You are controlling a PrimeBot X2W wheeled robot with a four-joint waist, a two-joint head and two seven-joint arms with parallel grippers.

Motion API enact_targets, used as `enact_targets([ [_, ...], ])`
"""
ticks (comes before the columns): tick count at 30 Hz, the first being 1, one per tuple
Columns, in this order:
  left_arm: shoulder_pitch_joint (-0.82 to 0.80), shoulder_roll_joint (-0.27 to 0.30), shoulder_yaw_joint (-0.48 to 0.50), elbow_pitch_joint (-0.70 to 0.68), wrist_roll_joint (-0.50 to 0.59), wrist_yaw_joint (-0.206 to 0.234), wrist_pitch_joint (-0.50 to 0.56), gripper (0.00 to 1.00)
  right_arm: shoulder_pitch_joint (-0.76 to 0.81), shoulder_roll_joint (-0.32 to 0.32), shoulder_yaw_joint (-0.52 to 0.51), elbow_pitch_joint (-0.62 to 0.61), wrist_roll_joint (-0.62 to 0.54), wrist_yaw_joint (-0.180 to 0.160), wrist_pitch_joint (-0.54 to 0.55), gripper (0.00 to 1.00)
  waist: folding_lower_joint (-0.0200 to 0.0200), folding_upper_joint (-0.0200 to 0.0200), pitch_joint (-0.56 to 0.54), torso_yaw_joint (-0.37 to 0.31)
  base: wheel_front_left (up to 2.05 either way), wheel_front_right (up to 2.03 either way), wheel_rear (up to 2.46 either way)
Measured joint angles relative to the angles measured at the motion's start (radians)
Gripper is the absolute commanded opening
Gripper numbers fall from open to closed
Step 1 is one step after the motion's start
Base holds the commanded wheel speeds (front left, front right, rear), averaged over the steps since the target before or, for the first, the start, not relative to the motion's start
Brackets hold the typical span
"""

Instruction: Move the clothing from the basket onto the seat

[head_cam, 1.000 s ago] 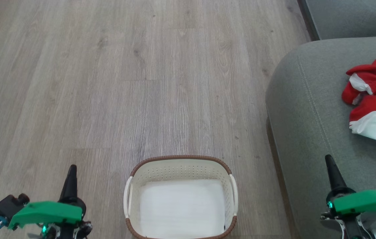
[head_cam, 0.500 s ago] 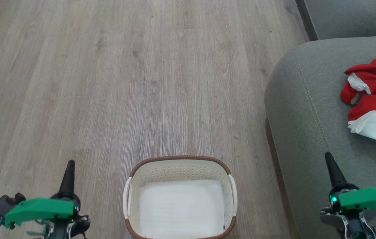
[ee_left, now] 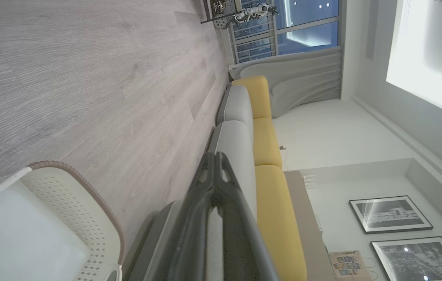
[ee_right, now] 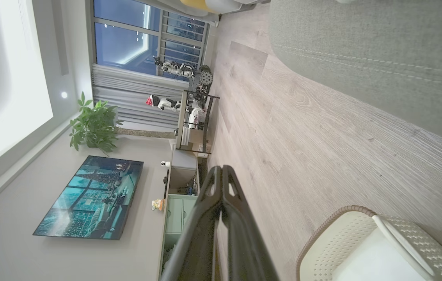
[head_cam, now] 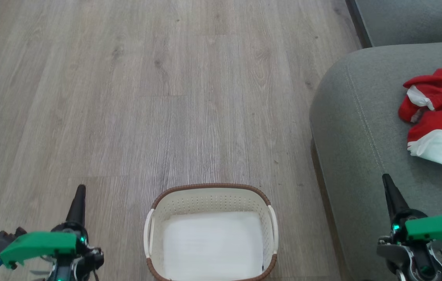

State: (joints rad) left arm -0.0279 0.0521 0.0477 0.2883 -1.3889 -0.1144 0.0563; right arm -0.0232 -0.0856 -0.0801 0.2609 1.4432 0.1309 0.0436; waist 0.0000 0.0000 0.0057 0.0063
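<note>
The red and white clothing [head_cam: 439, 117] lies crumpled on the grey-green seat [head_cam: 361, 128] at the right edge of the head view. On the floor at bottom centre stands the cream basket [head_cam: 211, 199], holding nothing but its white bottom; it also appears as the basket [ee_left: 68, 203] and the basket [ee_right: 345, 234] in the wrist views. My left gripper [head_cam: 79, 195] hangs shut left of the basket, its tips together [ee_left: 215, 158]. Over the seat's front part my right gripper [head_cam: 388, 187] is shut too, tips meeting [ee_right: 221, 169]. Neither holds anything.
Grey wood-plank floor [head_cam: 166, 97] stretches ahead and to the left. A second sofa section [head_cam: 412, 19] sits at the top right. Yellow back cushions [ee_left: 267, 144] line the sofa. A TV [ee_right: 88, 197], a plant [ee_right: 94, 128] and a shelf rack [ee_right: 195, 117] stand at the far wall.
Both grippers have turned slightly, staying at about the same height. The view has shifted a little; clothing and basket stay put.
</note>
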Motion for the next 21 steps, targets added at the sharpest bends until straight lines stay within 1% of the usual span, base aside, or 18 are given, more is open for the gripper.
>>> enact_targets([
  [8,-0.014,-0.003,0.010,-0.002,-0.091,-0.001,0.023,0.00,-0.010,0.016,-0.015,0.004,0.072,0.000,0.022,0.00,0.0000,0.0000,-0.001,-0.003,0.00,0.00,0.00],
  [21,-0.028,-0.006,0.029,-0.005,-0.217,-0.010,0.049,0.00,-0.036,0.023,-0.039,0.015,0.171,0.000,0.046,0.00,0.0000,0.0000,-0.003,-0.006,0.00,0.00,0.00],
])
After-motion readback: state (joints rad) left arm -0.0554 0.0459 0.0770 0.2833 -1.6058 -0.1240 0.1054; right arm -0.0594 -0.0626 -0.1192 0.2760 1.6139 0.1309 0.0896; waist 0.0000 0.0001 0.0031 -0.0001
